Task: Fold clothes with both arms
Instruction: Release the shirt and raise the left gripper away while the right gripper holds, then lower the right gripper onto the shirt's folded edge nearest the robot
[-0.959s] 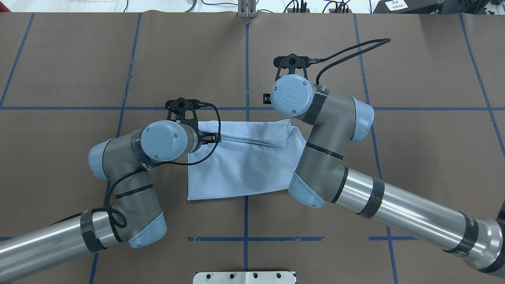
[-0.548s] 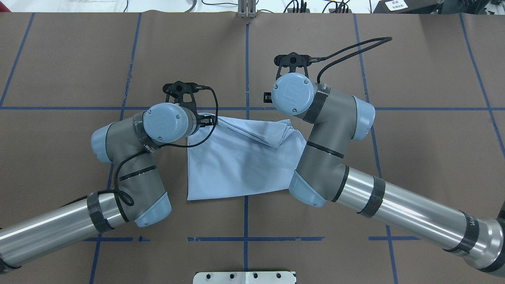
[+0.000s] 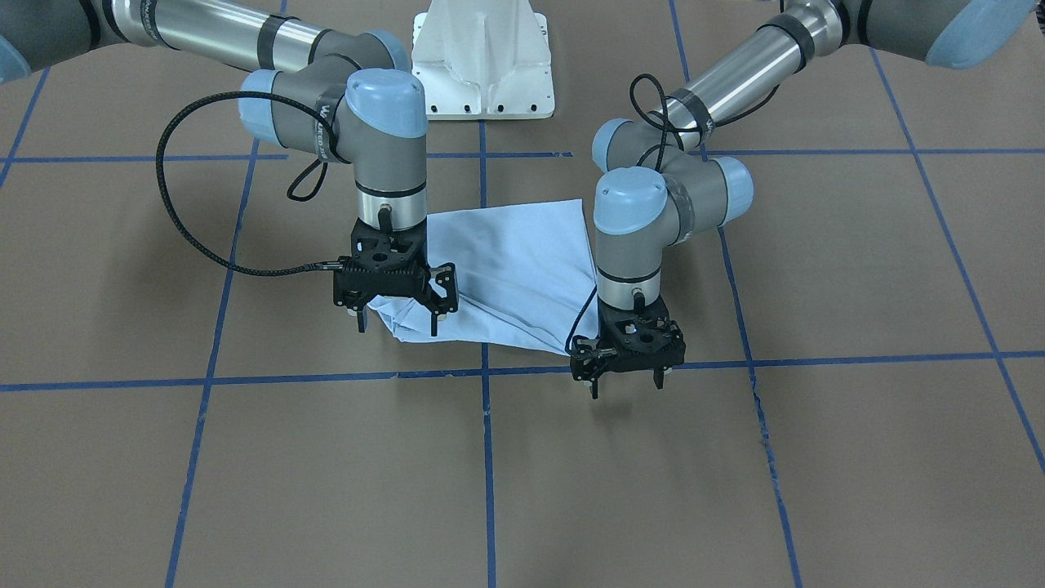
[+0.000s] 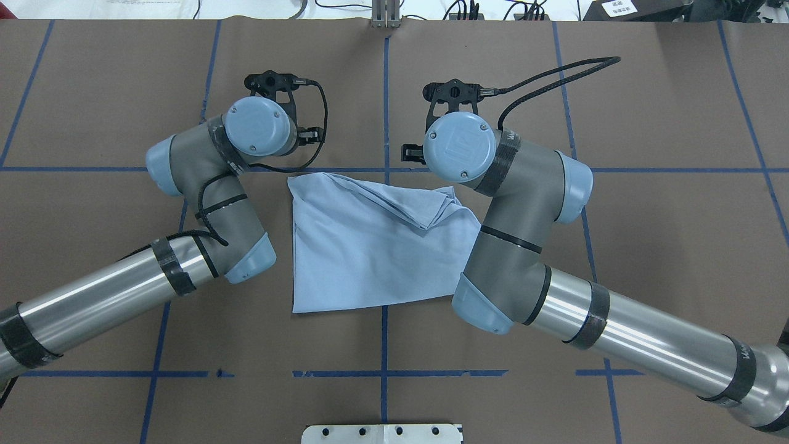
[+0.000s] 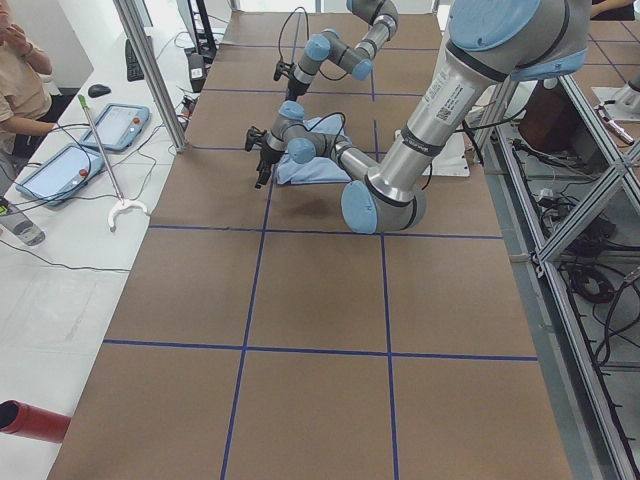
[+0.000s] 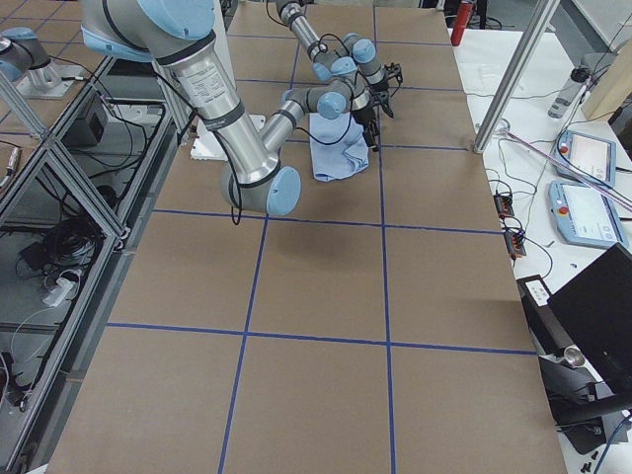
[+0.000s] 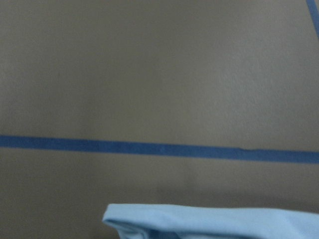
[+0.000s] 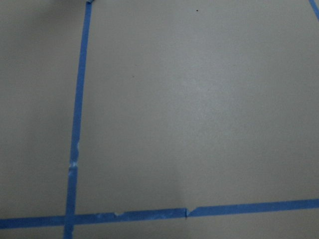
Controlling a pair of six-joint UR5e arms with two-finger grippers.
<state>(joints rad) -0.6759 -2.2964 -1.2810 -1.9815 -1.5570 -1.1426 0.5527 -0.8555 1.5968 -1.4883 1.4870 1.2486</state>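
T-shirt (image 4: 376, 246): light blue, folded to a rough rectangle, flat on counter (image 4: 647, 246) at ctr, between the two arms. Edge away from robot is bunched, w/ layered folds running diagonally. Edge nearest robot lies smooth.

L arm (image 3: 653, 204): wrist tilted, pointing down at a slant. L jaws wide open, nothing in them, just past shirt's far corner on robot's left, over blue tape line (image 3: 816, 360). Overhead shows them apart from cloth. L wrist cam: strip of shirt edge at bottom of view, tape line above it.

R arm (image 3: 384, 163): wrist also tilted. R jaws spread wide at the bunched far corner on robot's right, and cloth shows between the fingers. Nothing clamped; cannot tell if tips touch fabric. R wrist cam: bare counter + tape crossing only.

White base plate (image 3: 482, 57) sits behind shirt on robot's side. Person (image 5: 18, 85) at edge of left side view, near two tablets (image 5: 118, 125).
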